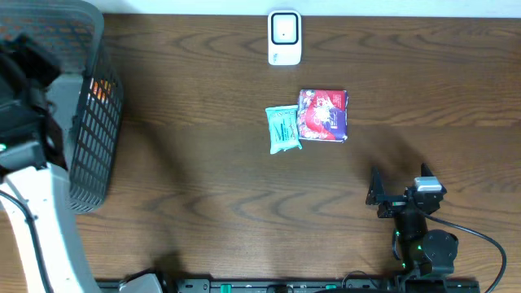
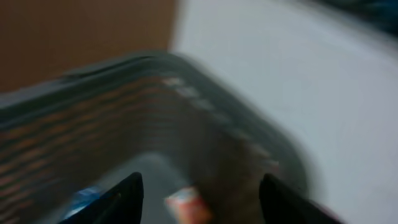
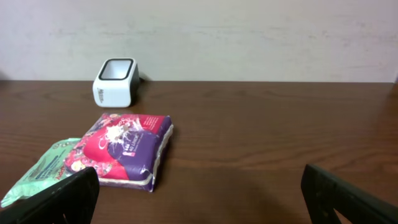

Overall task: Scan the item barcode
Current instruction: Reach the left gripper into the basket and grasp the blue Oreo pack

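Left hand (image 2: 200, 202) hangs parted over the basket (image 2: 112, 71), holding nothing. Right hand (image 3: 199, 205) gapes wide, empty, low over the worktop (image 3: 280, 124). Red pack (image 1: 323, 115) and green pack (image 1: 282, 129) lie touching there, near the scanner (image 1: 284, 37).

You've got a dark wood-grain table (image 1: 203, 187), a glossy plastic-wrapped red packet (image 3: 124, 148) — and a smooth white plastic scanner (image 1: 285, 37).

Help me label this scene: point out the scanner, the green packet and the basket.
scanner (image 1: 284, 37): overhead view, its top face.
green packet (image 1: 283, 129): overhead view, wrapper's middle.
basket (image 1: 94, 146): overhead view, mesh side wall.
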### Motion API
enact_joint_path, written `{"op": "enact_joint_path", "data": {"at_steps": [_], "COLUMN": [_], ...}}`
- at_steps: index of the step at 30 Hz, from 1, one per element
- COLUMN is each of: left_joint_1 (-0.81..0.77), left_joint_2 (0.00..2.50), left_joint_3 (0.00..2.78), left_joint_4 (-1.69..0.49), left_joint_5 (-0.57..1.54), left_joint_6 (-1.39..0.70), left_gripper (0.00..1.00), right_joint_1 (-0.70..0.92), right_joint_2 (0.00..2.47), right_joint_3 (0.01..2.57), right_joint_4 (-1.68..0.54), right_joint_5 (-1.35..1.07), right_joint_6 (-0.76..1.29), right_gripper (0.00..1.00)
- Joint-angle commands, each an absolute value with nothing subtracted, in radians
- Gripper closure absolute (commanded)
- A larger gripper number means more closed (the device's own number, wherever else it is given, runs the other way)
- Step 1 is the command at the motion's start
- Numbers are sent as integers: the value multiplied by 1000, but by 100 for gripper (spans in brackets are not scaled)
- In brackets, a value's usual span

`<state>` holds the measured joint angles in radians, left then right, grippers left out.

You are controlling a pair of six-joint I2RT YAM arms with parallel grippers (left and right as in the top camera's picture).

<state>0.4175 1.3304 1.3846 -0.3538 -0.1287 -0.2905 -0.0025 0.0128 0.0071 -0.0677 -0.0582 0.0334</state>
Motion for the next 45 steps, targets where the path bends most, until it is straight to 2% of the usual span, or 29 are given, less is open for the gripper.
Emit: {"op": "enact_joint_path", "data": {"at_steps": [1,5,11,23,35,36,38,39,45], "left_joint_1": [498,527,526,527,583,587,597,597,585], "left_joint_2": [1421,1542,1735,1963,2104,2105,2104,2104,2057], "left_joint_3": [1393,1391,1374,1357,1341,1341,1341,1341,1348], "left_joint_4": [-423,-513,-554,-533,-531,-531,-532,-536,-573], "left_joint_5": [-282,-295,-488,-491,-489,-483,-441,-416,-284], "left_joint_6": [-261,-214,-177,-74,-60,-60,-60,-60,-75], "left_gripper": [39,39,39,39,40,43,81,91,93], "right_joint_1": [6,6,6,6,6,6,6,6,6], "right_joint_2": [9,9,10,9,9,9,9,10,10], "right_joint_3": [6,6,6,6,6,6,6,6,6], "right_joint_4": [-72,-72,-72,-72,-72,-72,-72,-72,-72], "right_joint_5": [-58,-58,-58,-58,-58,-58,-58,-58,-58], "right_joint_6": [29,29,29,29,29,29,29,29,29], "right_gripper": [1,1,1,1,1,1,1,1,1]}}
